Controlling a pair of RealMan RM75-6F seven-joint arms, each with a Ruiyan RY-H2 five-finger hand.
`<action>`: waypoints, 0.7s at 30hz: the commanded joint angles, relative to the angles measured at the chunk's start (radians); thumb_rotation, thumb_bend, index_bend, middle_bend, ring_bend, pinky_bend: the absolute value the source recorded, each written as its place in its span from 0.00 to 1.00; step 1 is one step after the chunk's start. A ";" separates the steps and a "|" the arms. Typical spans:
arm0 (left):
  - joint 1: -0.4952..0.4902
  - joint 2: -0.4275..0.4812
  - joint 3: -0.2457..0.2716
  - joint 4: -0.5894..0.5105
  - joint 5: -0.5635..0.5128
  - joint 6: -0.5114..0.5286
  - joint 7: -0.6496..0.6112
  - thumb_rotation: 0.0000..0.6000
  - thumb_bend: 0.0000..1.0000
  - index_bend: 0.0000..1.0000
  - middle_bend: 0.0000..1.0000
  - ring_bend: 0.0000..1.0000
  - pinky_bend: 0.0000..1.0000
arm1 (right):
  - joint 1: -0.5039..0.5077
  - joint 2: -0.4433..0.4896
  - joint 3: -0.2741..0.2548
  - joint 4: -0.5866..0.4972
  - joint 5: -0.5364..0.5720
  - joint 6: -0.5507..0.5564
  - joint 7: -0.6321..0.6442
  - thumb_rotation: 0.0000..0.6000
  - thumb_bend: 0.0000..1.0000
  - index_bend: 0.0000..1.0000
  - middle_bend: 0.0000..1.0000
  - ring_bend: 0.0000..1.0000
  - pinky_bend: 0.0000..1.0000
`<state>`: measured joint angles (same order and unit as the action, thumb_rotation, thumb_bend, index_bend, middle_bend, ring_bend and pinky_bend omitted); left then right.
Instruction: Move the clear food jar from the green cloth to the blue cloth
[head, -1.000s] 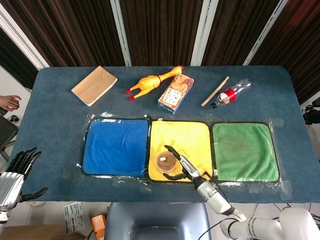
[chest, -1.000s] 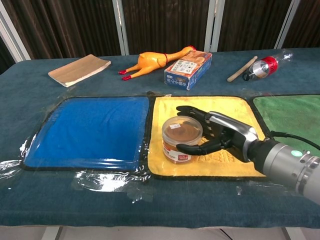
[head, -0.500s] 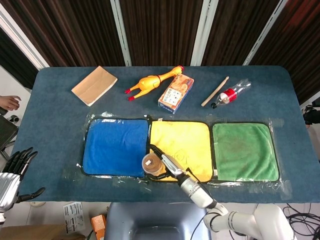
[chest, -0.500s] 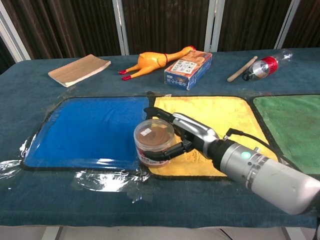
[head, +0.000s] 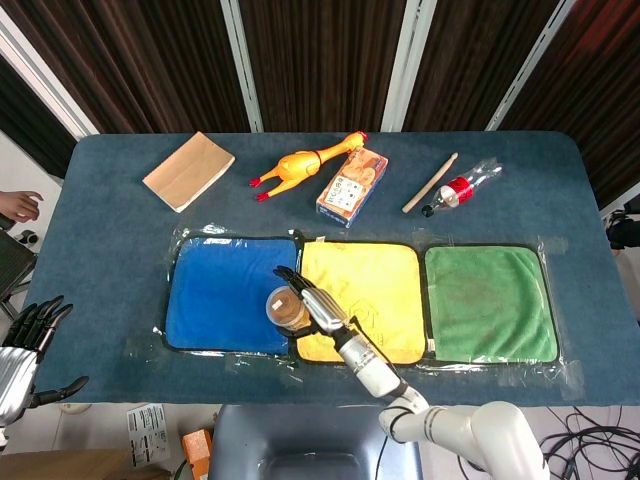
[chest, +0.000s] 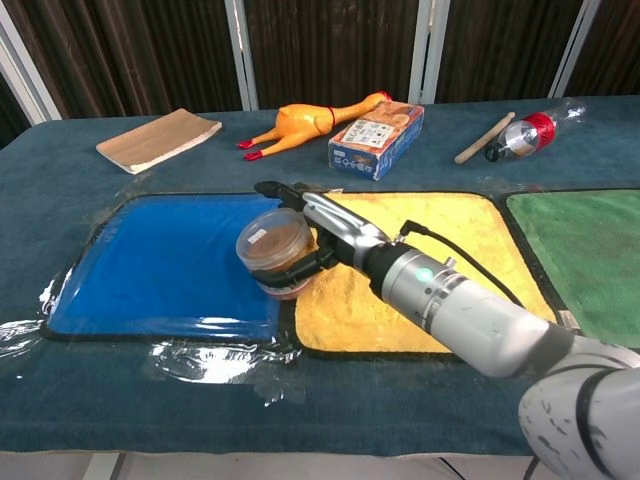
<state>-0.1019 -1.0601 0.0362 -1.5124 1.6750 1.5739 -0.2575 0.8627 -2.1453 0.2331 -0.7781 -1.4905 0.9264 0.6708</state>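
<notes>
My right hand (chest: 318, 243): fingers wrapped round the clear food jar (chest: 273, 251), brown contents inside. Jar tilted, lid facing up and leftward, over the blue cloth's (chest: 160, 260) right edge. My left hand (head: 28, 345): fingers spread, holding nothing. Green cloth (chest: 590, 260): well right.

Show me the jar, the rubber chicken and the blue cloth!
clear food jar (chest: 272, 248), chest view, on its lid.
rubber chicken (chest: 300, 122), chest view, on its body.
blue cloth (chest: 160, 255), chest view, on its bare middle.
</notes>
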 joint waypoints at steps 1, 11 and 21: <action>-0.001 0.000 0.000 0.000 0.000 -0.003 -0.002 1.00 0.00 0.03 0.00 0.00 0.03 | 0.028 -0.010 0.021 0.003 0.019 -0.024 -0.002 1.00 0.20 0.00 0.00 0.00 0.10; 0.000 0.005 -0.002 0.002 -0.004 -0.002 -0.014 1.00 0.00 0.03 0.00 0.00 0.03 | 0.080 -0.046 0.041 0.053 0.060 -0.088 -0.041 1.00 0.20 0.00 0.00 0.00 0.10; 0.004 0.008 -0.002 0.006 -0.002 0.005 -0.029 1.00 0.00 0.03 0.00 0.00 0.03 | -0.004 0.028 -0.061 0.000 -0.006 0.013 0.004 1.00 0.20 0.00 0.00 0.00 0.10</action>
<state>-0.0972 -1.0516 0.0338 -1.5057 1.6732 1.5799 -0.2869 0.8681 -2.1294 0.1823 -0.7673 -1.4876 0.9323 0.6698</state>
